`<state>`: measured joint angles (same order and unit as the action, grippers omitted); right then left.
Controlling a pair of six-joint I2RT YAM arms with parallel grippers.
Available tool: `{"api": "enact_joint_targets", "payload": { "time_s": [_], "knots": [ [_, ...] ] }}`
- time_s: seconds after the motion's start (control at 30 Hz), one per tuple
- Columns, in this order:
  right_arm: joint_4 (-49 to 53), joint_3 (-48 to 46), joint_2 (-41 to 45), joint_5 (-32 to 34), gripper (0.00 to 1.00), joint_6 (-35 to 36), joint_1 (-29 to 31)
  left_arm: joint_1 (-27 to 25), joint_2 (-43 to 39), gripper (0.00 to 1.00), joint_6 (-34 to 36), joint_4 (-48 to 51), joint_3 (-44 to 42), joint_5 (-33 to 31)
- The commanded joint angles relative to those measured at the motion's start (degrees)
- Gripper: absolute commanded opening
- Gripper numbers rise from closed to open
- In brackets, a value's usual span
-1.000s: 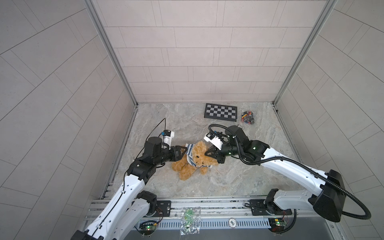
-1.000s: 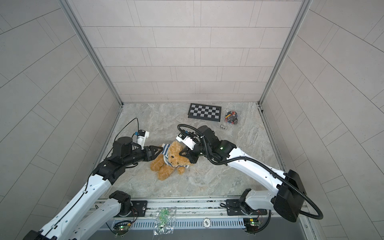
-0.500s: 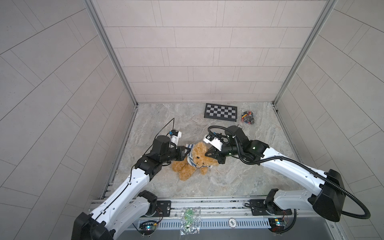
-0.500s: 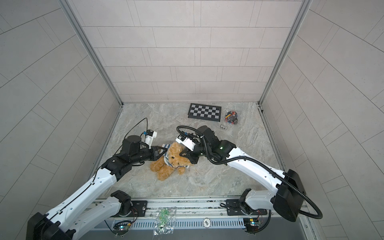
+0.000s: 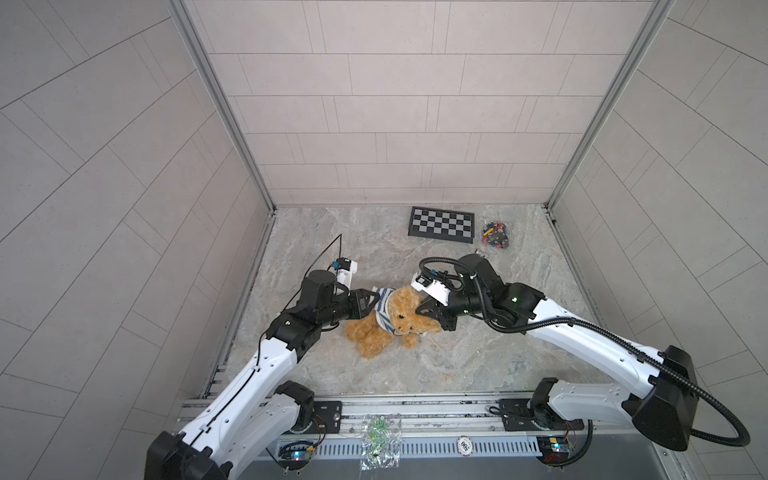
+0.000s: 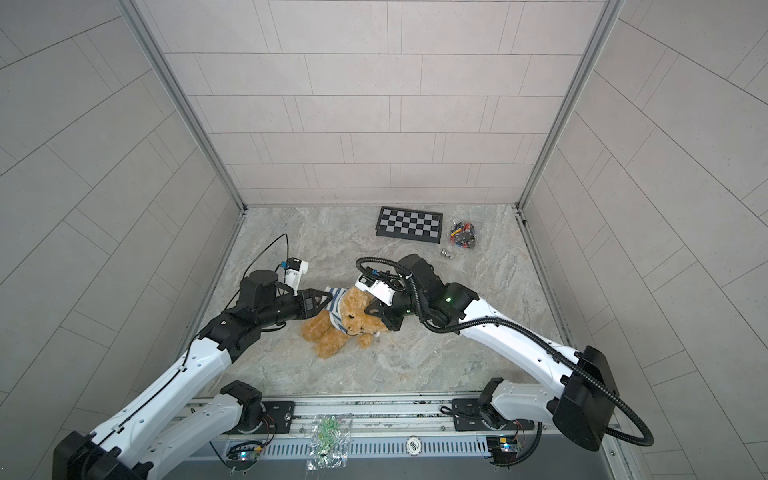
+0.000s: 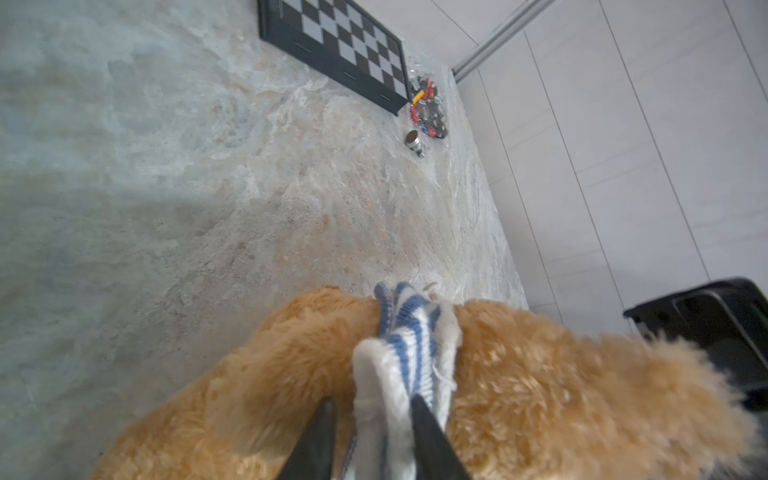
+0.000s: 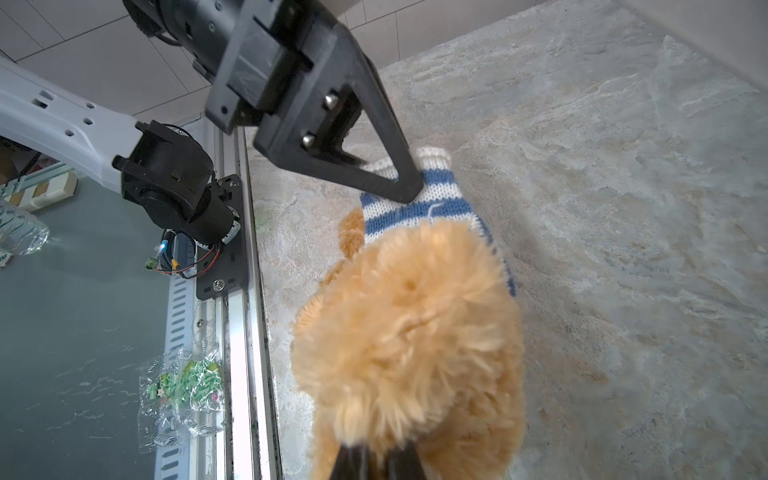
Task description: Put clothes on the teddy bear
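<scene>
We have the teddy bear [image 5: 372, 334] lying on the table [image 5: 498, 357], well apart from the checkerboard [image 5: 441, 224], on its arm-base side. Striped sweater [image 5: 384, 309] is bunched round its neck. Right gripper [image 8: 380, 451] is clamped on head fur. Left gripper [image 7: 372, 403] has its jaws apart, straddling a sweater fold.

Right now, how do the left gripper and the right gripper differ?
The left gripper stands open, astride a fold of the sweater; the right gripper is shut on head fur of the teddy bear. The left gripper works at the neck, the right gripper at the head. Both are black and meet at the bear.
</scene>
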<state>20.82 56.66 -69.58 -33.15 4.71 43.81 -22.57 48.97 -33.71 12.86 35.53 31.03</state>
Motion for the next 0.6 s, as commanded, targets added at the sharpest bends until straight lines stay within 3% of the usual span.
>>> {"api": "enact_joint_targets", "payload": {
  "time_s": [0.0, 0.13, 0.3, 0.57],
  "knots": [
    [-3.2, -1.2, 2.9, -0.5, 0.0, 2.1, 0.0, 0.0, -4.7, 0.44, 0.3, -0.6, 0.3, 3.4],
    [-4.5, -2.5, 4.0, -1.1, 0.0, 3.2, 0.0, 2.6, -9.0, 0.43, -0.7, 1.0, -3.5, 6.1],
    [-5.8, -4.4, 5.5, -0.9, 0.0, 4.8, 0.0, 5.4, -12.6, 0.34, -2.9, 1.8, -7.1, 6.6],
    [-7.0, -6.2, 6.8, -2.3, 0.0, 5.9, 0.0, 5.4, -10.9, 0.31, -3.3, 0.5, -8.7, 5.6]
  ]
}}
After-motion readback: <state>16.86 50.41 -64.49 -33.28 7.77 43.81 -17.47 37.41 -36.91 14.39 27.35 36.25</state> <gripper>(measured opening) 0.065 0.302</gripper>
